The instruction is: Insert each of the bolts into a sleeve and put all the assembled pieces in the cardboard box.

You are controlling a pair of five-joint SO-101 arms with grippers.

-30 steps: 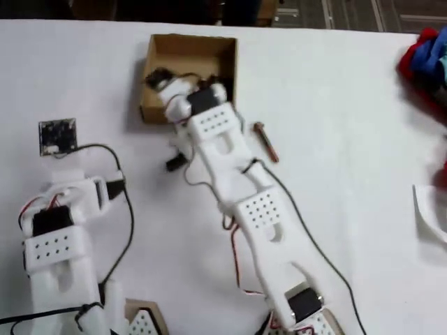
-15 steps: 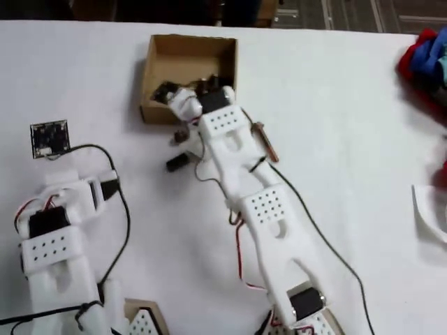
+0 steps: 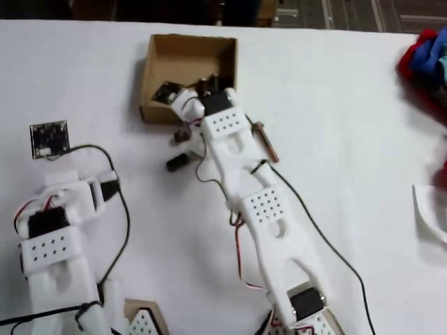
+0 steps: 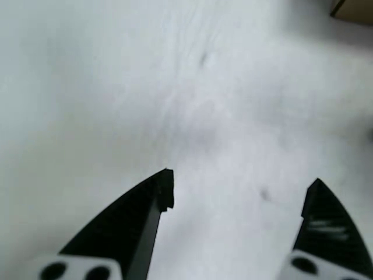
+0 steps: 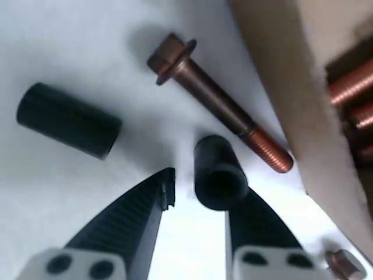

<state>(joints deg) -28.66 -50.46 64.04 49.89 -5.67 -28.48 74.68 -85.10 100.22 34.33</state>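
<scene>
My right gripper [image 5: 198, 198] is open, low over the table just in front of the cardboard box [image 3: 188, 49]. One black sleeve [image 5: 218, 175] lies on end between its fingers, close against one finger. A copper bolt [image 5: 218, 108] lies just beyond that sleeve, along the box wall [image 5: 280, 76]. A second black sleeve [image 5: 67, 119] lies farther out, and the high view shows this sleeve [image 3: 177, 162] beside the right arm. Another bolt [image 3: 265, 142] lies on the arm's other side. Threaded copper pieces [image 5: 355, 99] lie inside the box. My left gripper [image 4: 236, 186] hangs open over bare white table.
The left arm [image 3: 52, 230] stands at the near left, well away from the box. Red and blue cloth [image 3: 426, 56] lies at the far right edge, and a white object [image 3: 429, 216] sits near the right edge. A bolt head [image 5: 344, 262] lies by the box wall.
The right arm has stayed low over the table in front of the box and swung slightly right. The left arm shifted a little to the left, then held still.
</scene>
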